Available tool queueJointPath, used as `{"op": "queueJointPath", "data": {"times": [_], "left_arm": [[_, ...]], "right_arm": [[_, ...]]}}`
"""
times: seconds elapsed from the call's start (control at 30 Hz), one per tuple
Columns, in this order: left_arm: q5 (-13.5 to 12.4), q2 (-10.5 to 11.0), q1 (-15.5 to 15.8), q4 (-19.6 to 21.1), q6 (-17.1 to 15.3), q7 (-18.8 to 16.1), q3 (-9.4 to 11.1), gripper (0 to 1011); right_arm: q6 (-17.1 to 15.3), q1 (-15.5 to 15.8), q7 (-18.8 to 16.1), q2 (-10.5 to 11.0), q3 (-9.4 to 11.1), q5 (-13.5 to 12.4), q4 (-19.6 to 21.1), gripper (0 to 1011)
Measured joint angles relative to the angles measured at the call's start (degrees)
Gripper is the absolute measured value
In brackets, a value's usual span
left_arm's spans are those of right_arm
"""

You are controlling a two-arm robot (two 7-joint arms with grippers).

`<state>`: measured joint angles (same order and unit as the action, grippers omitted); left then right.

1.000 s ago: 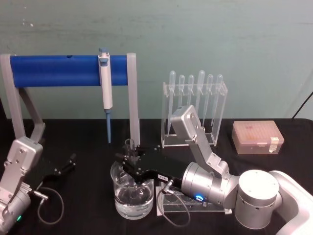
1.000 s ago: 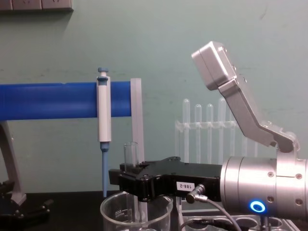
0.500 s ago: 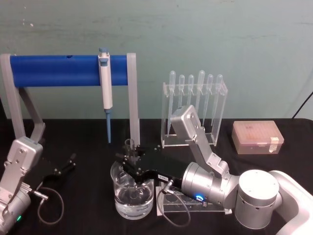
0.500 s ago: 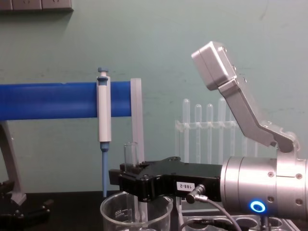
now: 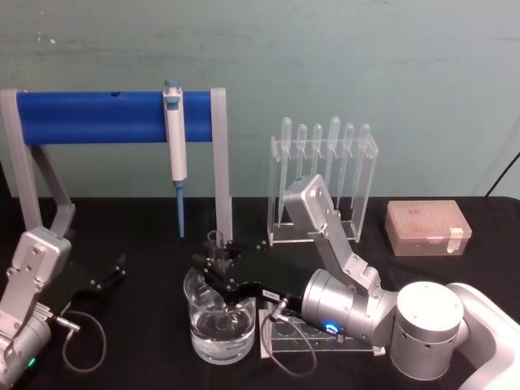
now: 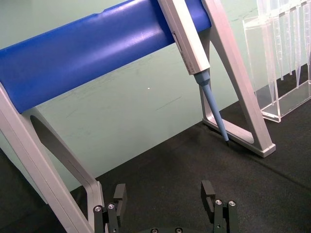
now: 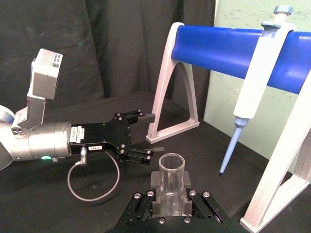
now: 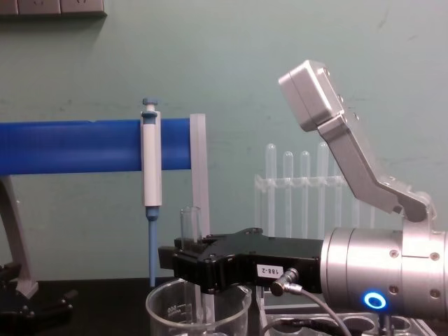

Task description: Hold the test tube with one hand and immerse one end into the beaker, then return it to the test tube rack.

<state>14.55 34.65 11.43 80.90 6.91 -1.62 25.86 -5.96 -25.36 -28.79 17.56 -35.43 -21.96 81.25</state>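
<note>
Beneath everything, a black table (image 5: 146,223). Across its back left, a stand (image 5: 89,116) with a thick blue bar on pale grey legs. Coming in from the front right toward the middle, the silver right arm (image 5: 422,329), with a blue ring lit at the wrist. Parked low at the front left edge, the left arm (image 5: 28,284), ending in the left gripper (image 5: 110,274). From the left wrist, its two fingers (image 6: 119,194) spread wide over bare table, holding nothing, well apart from the glassware.

Against the back wall, right of the stand, a clear rack of pipettes (image 5: 323,183), bulbs up. Far right, a closed orange-tinted tip box (image 5: 426,229). Flat on the table under the right wrist, the clear test tube rack (image 5: 276,329), just beside the beaker (image 5: 192,305) on its right. In the beaker's lower half, clear liquid (image 5: 221,340). Hung on the blue bar, point down, a white pipettor (image 5: 174,134) with a blue tip.

Directly over the beaker's far side, the black right gripper (image 5: 216,272), clamped on the test tube (image 5: 214,241) and holding it upright. From the chest, gripped about the middle, with the open rim (image 8: 190,210) clear above the fingers and the lower part reaching below the beaker's rim, inside the glass. Depth of the round end in the liquid: not to be told. From the right wrist, a look down into the tube's open mouth (image 7: 171,162), pinched between the two black pads
</note>
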Motion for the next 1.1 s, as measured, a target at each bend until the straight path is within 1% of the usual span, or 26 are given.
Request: {"op": "queueJointPath", "data": {"times": [1.1], "left_arm": [[0.00, 0.00, 0.00, 0.00, 0.00, 0.00, 0.00, 1000]], "right_arm": [[0.00, 0.00, 0.00, 0.00, 0.00, 0.00, 0.00, 224]]}}
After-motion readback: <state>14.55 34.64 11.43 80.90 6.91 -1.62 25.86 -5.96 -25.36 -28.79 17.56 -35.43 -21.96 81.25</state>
